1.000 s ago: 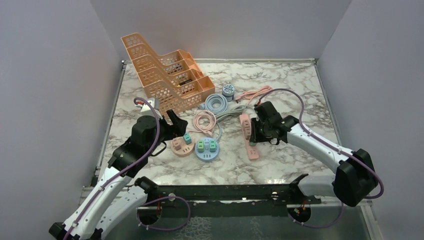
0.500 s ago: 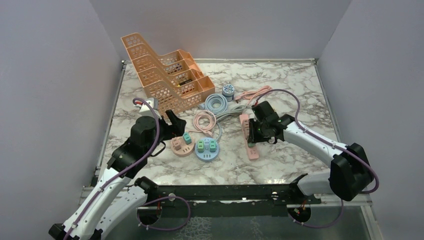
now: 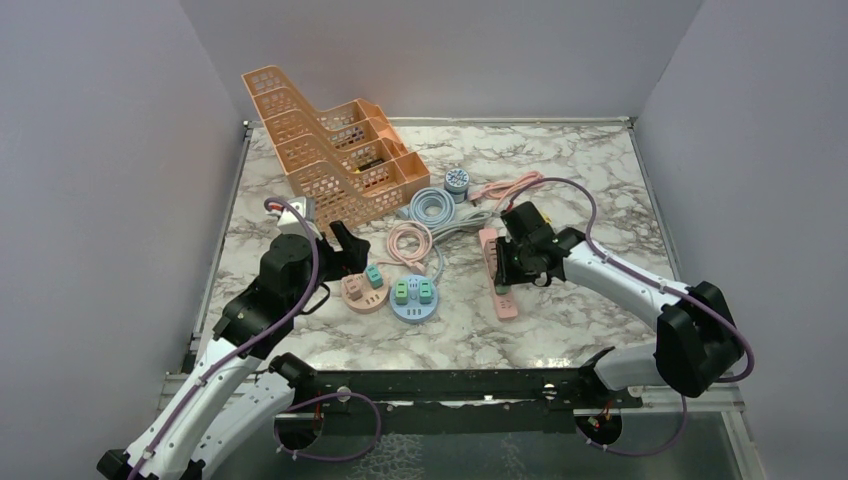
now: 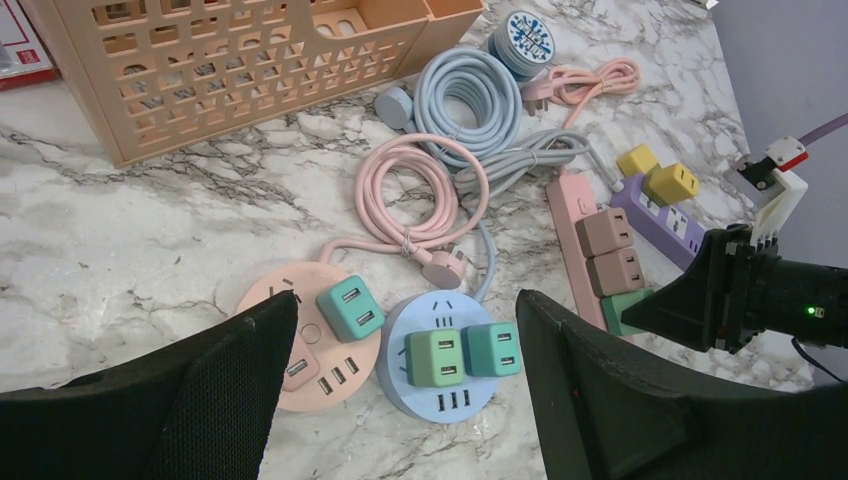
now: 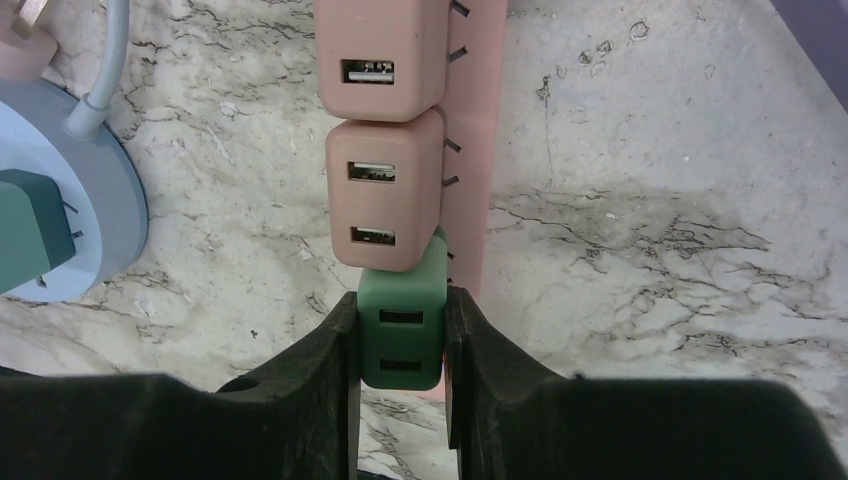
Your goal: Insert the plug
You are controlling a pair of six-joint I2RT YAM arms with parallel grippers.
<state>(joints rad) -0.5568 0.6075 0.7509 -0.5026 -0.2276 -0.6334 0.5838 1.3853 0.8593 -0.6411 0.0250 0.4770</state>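
- Plug [image 5: 402, 345] update: the green one is clamped between the fingers of my right gripper [image 5: 402, 330]. I've got it squeezed on its two flat sides so it can't twist while I line it up.
- It's at the near end of the pink strip [image 5: 478, 150], butted right up under the second of the two pink chargers [image 5: 385, 190] on that strip. That looks like the next free spot in the row, which is why I'm there.
- Can't tell from my wrist view whether the prongs are in the slots yet, since my fingers hide that side. My guess is mid-push, not seated.
- My left gripper [image 3: 348, 243] hangs wide open with nothing in it, above the pink hub [image 4: 290, 285] and blue hub [image 4: 440, 400]. Parked there, it's well apart from my right arm and out of the way of the strip.
- The next bit needs a straight press into the strip. The risk as I see it is that the strip lies loose on the table [image 5: 650, 200], so it could slide or tip instead of taking the prongs.
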